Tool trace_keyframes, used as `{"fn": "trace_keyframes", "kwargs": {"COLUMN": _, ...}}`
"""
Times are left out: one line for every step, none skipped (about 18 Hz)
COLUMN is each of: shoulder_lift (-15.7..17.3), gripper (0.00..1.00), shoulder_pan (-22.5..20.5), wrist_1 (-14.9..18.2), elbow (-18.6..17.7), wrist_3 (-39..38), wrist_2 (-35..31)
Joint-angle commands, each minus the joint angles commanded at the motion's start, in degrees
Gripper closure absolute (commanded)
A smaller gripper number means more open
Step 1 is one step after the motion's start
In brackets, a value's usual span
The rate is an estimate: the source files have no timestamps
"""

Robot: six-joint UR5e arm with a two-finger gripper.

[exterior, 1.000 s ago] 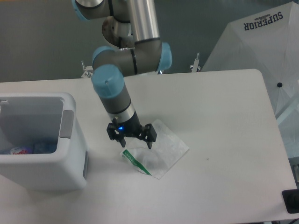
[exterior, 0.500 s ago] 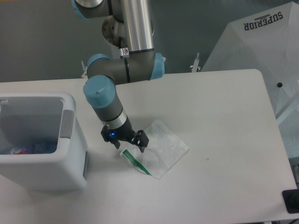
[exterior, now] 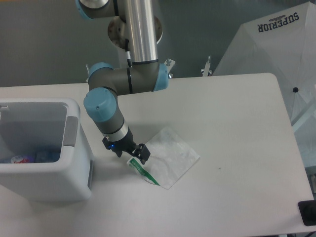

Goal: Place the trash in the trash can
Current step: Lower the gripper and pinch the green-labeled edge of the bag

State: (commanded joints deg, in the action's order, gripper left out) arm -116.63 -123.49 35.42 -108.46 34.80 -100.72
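Plastic bag (exterior: pixel 168 157) lies on the desk (exterior: pixel 237 123); the tool (exterior: pixel 132 154) has lowered to its green edge, grip state unclear.

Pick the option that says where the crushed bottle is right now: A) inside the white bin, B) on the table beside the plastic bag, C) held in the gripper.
A: the bottle shows at the bottom of the white bin, its blue and label colours visible through the open top.
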Motion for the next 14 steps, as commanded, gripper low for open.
{"fn": "trace_keyframes", "kwargs": {"shoulder_lift": -0.5, "gripper": 0.0, "shoulder_pan": -0.3, "wrist_1": -0.1, "elbow": 0.4, "wrist_3": 0.0, "wrist_2": 0.0}}
{"fn": "trace_keyframes", "kwargs": {"shoulder_lift": -0.7, "gripper": 0.0, "shoulder_pan": -0.4, "wrist_1": -0.1, "elbow": 0.8, "wrist_3": 0.0, "wrist_2": 0.0}}
{"fn": "trace_keyframes", "kwargs": {"shoulder_lift": -0.8, "gripper": 0.0, "shoulder_pan": -0.6, "wrist_1": 0.0, "elbow": 0.9, "wrist_3": 0.0, "wrist_2": 0.0}}
{"fn": "trace_keyframes", "kwargs": {"shoulder_lift": -0.9, "gripper": 0.0, "shoulder_pan": -0.9, "wrist_1": 0.0, "elbow": 0.9, "wrist_3": 0.0, "wrist_2": 0.0}}
{"fn": "trace_keyframes", "kwargs": {"shoulder_lift": -1.0, "gripper": 0.0, "shoulder_pan": -0.9, "wrist_1": -0.1, "elbow": 1.0, "wrist_3": 0.2, "wrist_2": 0.0}}
{"fn": "trace_keyframes", "kwargs": {"shoulder_lift": -1.1, "gripper": 0.0, "shoulder_pan": -1.0, "wrist_1": 0.0, "elbow": 1.0, "wrist_3": 0.2, "wrist_2": 0.0}}
{"fn": "trace_keyframes", "kwargs": {"shoulder_lift": -1.5, "gripper": 0.01, "shoulder_pan": -1.1, "wrist_1": 0.0, "elbow": 1.0, "wrist_3": 0.4, "wrist_2": 0.0}}
{"fn": "trace_keyframes", "kwargs": {"shoulder_lift": -1.6, "gripper": 0.01, "shoulder_pan": -1.3, "wrist_1": -0.1, "elbow": 1.0, "wrist_3": 1.1, "wrist_2": 0.0}}
{"fn": "trace_keyframes", "kwargs": {"shoulder_lift": -1.6, "gripper": 0.01, "shoulder_pan": -1.8, "wrist_1": -0.1, "elbow": 1.0, "wrist_3": 1.6, "wrist_2": 0.0}}
{"fn": "trace_keyframes", "kwargs": {"shoulder_lift": -1.6, "gripper": 0.01, "shoulder_pan": -2.0, "wrist_1": 0.0, "elbow": 0.9, "wrist_3": 1.8, "wrist_2": 0.0}}
{"fn": "trace_keyframes", "kwargs": {"shoulder_lift": -1.7, "gripper": 0.02, "shoulder_pan": -2.0, "wrist_1": -0.1, "elbow": 1.0, "wrist_3": 1.8, "wrist_2": 0.0}}
{"fn": "trace_keyframes", "kwargs": {"shoulder_lift": -1.8, "gripper": 0.03, "shoulder_pan": -2.1, "wrist_1": -0.1, "elbow": 1.0, "wrist_3": 1.8, "wrist_2": 0.0}}
{"fn": "trace_keyframes", "kwargs": {"shoulder_lift": -1.8, "gripper": 0.03, "shoulder_pan": -2.1, "wrist_1": -0.1, "elbow": 1.0, "wrist_3": 1.8, "wrist_2": 0.0}}
{"fn": "trace_keyframes", "kwargs": {"shoulder_lift": -1.8, "gripper": 0.05, "shoulder_pan": -2.3, "wrist_1": 0.0, "elbow": 1.0, "wrist_3": 1.8, "wrist_2": 0.0}}
